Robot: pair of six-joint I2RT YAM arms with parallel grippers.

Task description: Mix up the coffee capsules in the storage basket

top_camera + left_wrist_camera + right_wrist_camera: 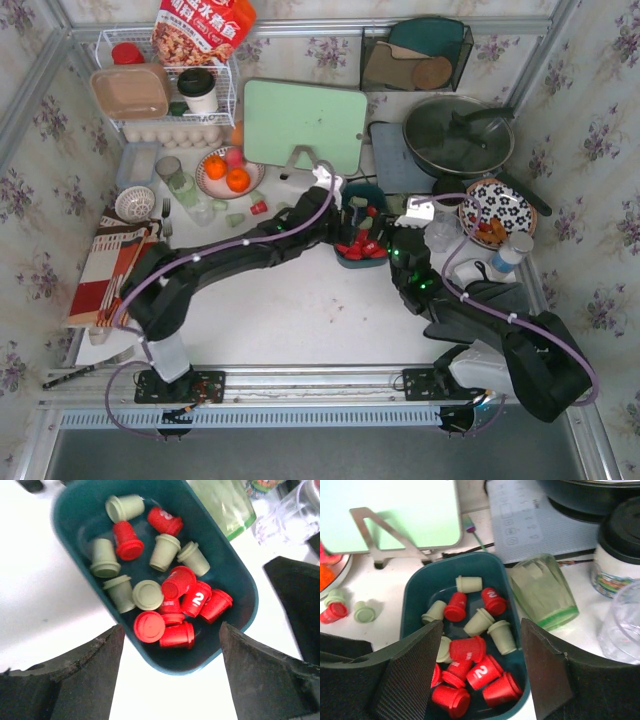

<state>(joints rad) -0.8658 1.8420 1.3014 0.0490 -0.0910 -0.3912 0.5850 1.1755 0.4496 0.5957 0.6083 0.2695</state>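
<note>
The left arm [230,250] lies long and low. It reaches from its base at the near left across the table [300,310] to the middle. The left gripper [171,630] hangs over the storage basket [75,510], with its fingers wide apart and nothing in them.

At least four coffee capsules [364,611] sit loose on the table to the left of the basket: one red and the rest green.

The dark teal basket sits in the middle of the table, between the two grippers. Inside it I count eight red capsules and six green ones. The reds are piled at one end, so one more could be hiding.

The right arm [480,310] bends in from the near right. The right gripper [481,625] is over the basket too, wide open and empty. One green glass [545,592] is just beside the basket on the right.
</note>
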